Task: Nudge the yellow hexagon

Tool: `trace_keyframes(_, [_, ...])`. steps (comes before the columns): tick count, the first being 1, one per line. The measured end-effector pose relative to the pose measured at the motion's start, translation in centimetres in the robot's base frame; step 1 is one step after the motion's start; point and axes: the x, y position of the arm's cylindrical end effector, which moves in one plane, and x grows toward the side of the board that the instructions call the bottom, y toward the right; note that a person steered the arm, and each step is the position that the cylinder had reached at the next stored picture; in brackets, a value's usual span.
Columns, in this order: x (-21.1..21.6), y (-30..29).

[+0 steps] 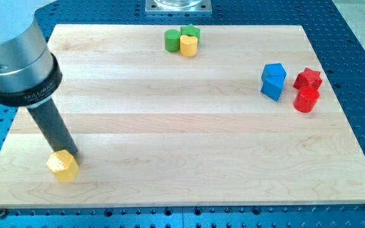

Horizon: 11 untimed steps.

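Yellow hexagon: the yellow hexagonal block (63, 165) lies near the view's bottom-left corner of the bench.
My tip: the lower end of the dark rod (70, 153) meets the hexagon's upper right edge (touching, as far as can be seen); the arm carries no gripper, so there is no open or closed state to tell.
Top cluster: a green round block (172, 40), a green block (191, 31) of unclear shape and a yellow heart-like block (189, 45) huddle together at the view's top edge.
Right group: two blue blocks (272, 80) touch; just beside them sit a red star-like block (308, 78) and a red round block (307, 99).
Bench: pale wooden board (170, 126) on a blue perforated base (360, 38).
Open room: nothing stands between the hexagon and the other groups, which lie well apart from it.
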Motion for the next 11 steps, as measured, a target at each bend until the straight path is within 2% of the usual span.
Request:
trace_keyframes(1, [1.8, 0.4])
trace_keyframes(3, [0.9, 4.8])
trace_keyframes(4, [5.5, 4.8])
trace_keyframes(5, [7.0, 4.9])
trace_keyframes(8, [7.0, 0.0])
trace_keyframes(9, [5.2, 2.0])
trace_keyframes(10, [5.0, 2.3])
trace_keyframes(11, [3.0, 1.9])
